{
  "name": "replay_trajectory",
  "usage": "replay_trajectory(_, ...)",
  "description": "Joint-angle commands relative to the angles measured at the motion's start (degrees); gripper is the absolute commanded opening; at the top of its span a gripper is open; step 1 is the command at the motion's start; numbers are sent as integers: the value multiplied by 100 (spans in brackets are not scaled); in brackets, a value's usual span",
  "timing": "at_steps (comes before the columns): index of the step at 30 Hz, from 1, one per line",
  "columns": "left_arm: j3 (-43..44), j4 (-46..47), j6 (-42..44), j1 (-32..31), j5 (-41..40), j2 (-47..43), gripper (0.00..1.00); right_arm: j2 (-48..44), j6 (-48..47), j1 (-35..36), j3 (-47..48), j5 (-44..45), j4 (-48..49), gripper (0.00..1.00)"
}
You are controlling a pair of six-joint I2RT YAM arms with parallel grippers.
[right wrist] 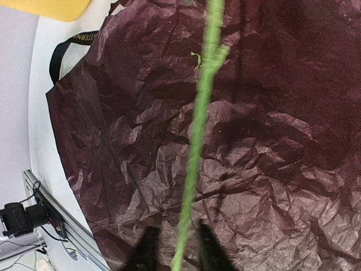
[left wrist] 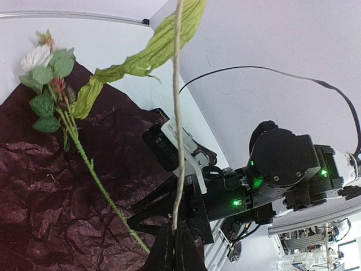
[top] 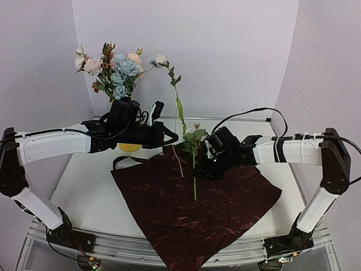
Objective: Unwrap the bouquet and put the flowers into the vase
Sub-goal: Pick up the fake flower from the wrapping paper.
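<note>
On white table's (top: pixel 84 180) flat crinkled dark-red paper (right wrist: pixel 293 169), found green-stemmed white rose (right wrist: pixel 197 130) straddled by parted R gripper (right wrist: pixel 179 248); noted L gripper (left wrist: pixel 174 234) clamping pale-stemmed cream rose (left wrist: pixel 178 124) near tall yellow vase (top: pixel 130 147). Judged stems light, bendy; grip mid-stem.

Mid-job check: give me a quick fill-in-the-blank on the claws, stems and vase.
The left claw is ___ on a thin pale stem.
The right claw is ___, a green stem between its fingers.
Most flowers stand in the ___ vase.
Missing: shut; open; yellow.
</note>
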Motion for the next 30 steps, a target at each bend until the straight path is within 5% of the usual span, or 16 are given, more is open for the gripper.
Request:
replay_trajectory(1,49,106,517,-20,-217,-422,0,-6,-194,21,71,-155,-145,45)
replay_trajectory(8,-15,-144,793,-17,-59,-417,0,-815,-725,18,279,309,-30,49)
replay_trajectory(15,81,-138,858,-28,527,-274,0,-2072,-943,15,-382,216,1426,57)
replay_trajectory(30,736,-134,1010,-340,1269,312,0,-2045,-886,23,200,235,1509,47)
